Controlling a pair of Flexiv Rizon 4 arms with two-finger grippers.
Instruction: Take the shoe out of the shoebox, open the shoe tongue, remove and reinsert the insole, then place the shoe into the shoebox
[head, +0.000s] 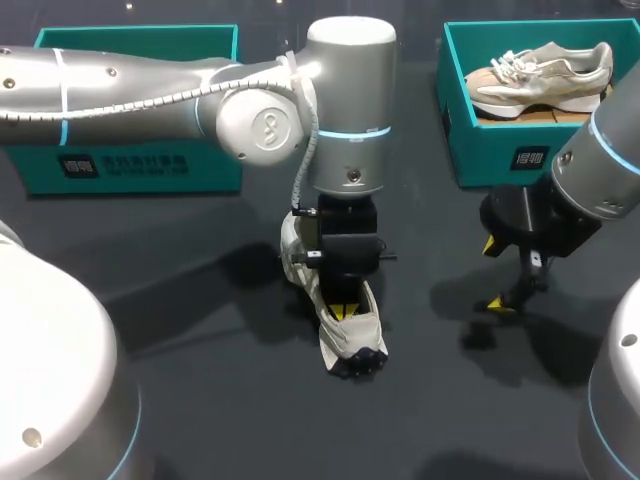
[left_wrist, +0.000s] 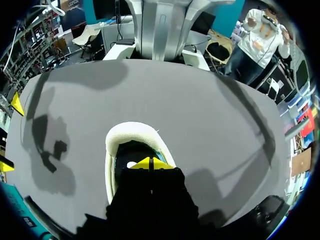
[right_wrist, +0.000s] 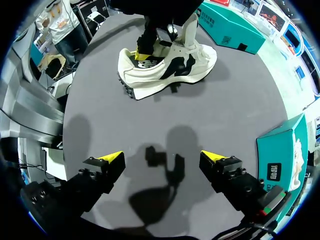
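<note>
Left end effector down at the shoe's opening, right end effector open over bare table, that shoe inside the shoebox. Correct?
Not quite. The shoe lies on the table, outside either shoebox, as the head view shows. The left end effector is at its opening; the right end effector is open over bare table.

The head camera looks down from above and behind onto the table (head: 180, 330), with the shoe (head: 350, 335) at centre frame. The left wrist camera hangs close above that shoe, looking down at a slant. The right wrist camera views it from farther off, ahead of the right gripper (right_wrist: 162, 156). All three views share the shoe.
</note>
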